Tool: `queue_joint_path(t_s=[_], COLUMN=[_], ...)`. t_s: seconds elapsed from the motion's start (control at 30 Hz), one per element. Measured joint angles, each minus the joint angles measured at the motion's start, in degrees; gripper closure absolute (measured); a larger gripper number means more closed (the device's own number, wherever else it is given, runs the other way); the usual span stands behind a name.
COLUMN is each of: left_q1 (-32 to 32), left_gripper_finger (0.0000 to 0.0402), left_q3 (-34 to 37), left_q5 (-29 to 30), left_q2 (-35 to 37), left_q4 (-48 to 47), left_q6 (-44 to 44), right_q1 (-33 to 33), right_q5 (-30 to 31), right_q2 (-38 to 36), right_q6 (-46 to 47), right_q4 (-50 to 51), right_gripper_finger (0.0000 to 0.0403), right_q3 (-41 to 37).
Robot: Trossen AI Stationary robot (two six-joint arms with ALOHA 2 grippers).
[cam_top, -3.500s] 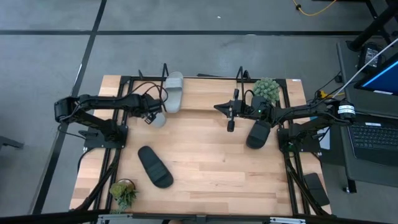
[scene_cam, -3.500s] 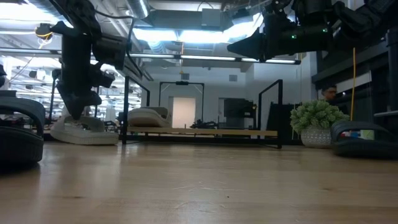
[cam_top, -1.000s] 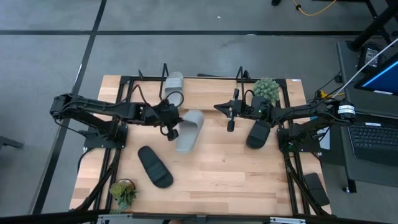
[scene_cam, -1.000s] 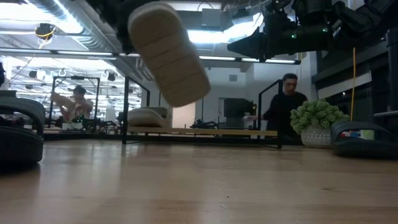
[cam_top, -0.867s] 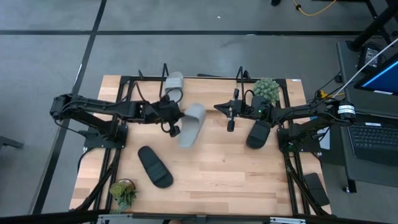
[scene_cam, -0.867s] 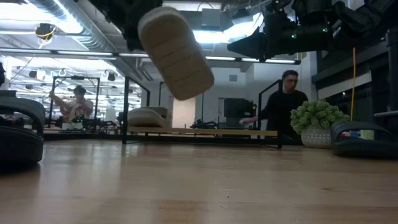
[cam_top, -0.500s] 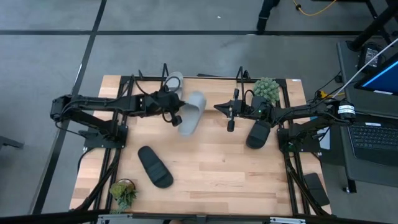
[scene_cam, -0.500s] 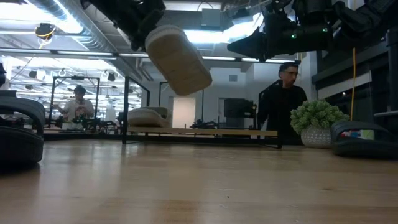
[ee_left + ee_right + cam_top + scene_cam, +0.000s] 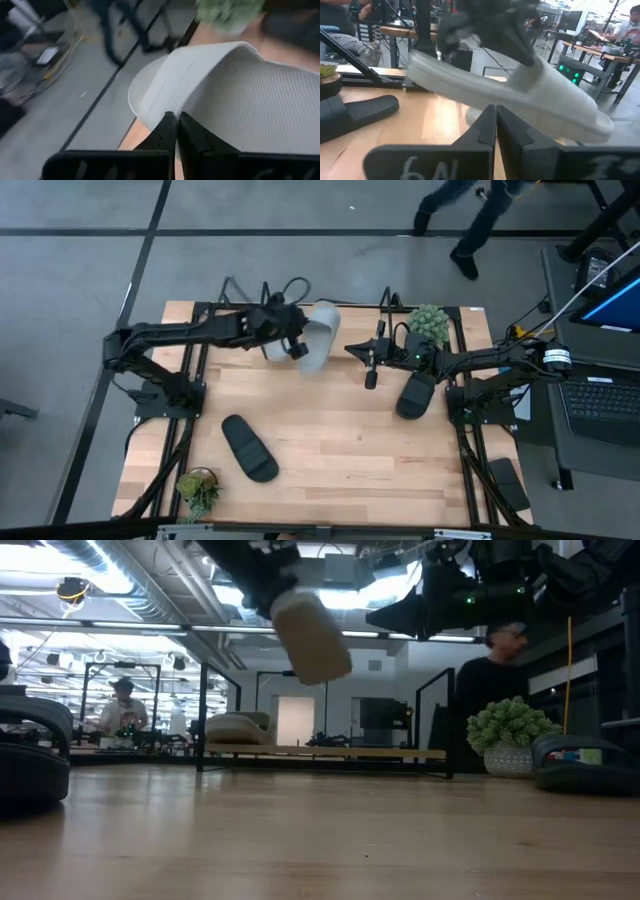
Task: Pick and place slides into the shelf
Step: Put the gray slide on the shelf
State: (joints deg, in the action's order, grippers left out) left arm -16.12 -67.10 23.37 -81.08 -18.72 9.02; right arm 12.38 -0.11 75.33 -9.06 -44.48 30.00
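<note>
My left gripper (image 9: pixel 293 346) is shut on a light grey slide (image 9: pixel 316 335) and holds it in the air over the far part of the table, by the black wire shelf (image 9: pixel 330 752). A second grey slide (image 9: pixel 238 727) rests on the shelf's wooden base. One black slide (image 9: pixel 250 448) lies sole-down on the table near the left front. Another black slide (image 9: pixel 414 394) lies under my right arm. My right gripper (image 9: pixel 370 376) hangs shut and empty above the table's middle right. My left gripper pinches the grey slide's strap at its edge (image 9: pixel 165 107) between its two shut fingers (image 9: pixel 169 131). The fingers come from the table's left, slanting down. The slide hangs lifted clear of table and shelf, tilted, with its sole (image 9: pixel 312 640) turned toward the table's near side.
A potted plant (image 9: pixel 428 323) stands at the far right corner and a smaller plant (image 9: pixel 197 488) at the near left corner. A black frame (image 9: pixel 190 420) runs around the table. A person (image 9: pixel 495 690) walks past beyond the far edge. Bare wood (image 9: pixel 340 450) lies between the arms.
My left gripper has closed on the grey slide, lifted it off the table and carried it toward the table's far edge and a little to the right. The slide has turned as it went. The person behind the table has walked to the right.
</note>
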Motion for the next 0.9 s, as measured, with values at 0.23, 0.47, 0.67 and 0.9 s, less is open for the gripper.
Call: queue_joint_path(t_s=[0.23,0.47,0.67,0.9], left_q1=[-3.6,-5.6,-7.1,-8.5], left_gripper_finger=[0.0401,0.0401,0.0401,0.0401], left_q3=[-6.3,-6.3,-6.3,-6.2], left_q5=[2.7,3.0,5.4,6.1], left_q2=[-7.1,-12.2,-16.1,-17.4], left_q4=[-4.4,-3.4,-0.4,-0.5], left_q6=[0.6,-0.3,1.8,2.1], right_q1=[0.0,0.0,0.0,0.0], right_q5=[0.2,0.9,0.9,0.9], right_q2=[0.0,0.0,0.0,0.0], right_q6=[2.6,3.0,3.0,3.0], right_q4=[0.7,4.4,6.0,6.3], right_gripper_finger=[0.0386,0.0386,0.0386,0.0386], right_q3=[0.0,0.0,0.0,0.0])
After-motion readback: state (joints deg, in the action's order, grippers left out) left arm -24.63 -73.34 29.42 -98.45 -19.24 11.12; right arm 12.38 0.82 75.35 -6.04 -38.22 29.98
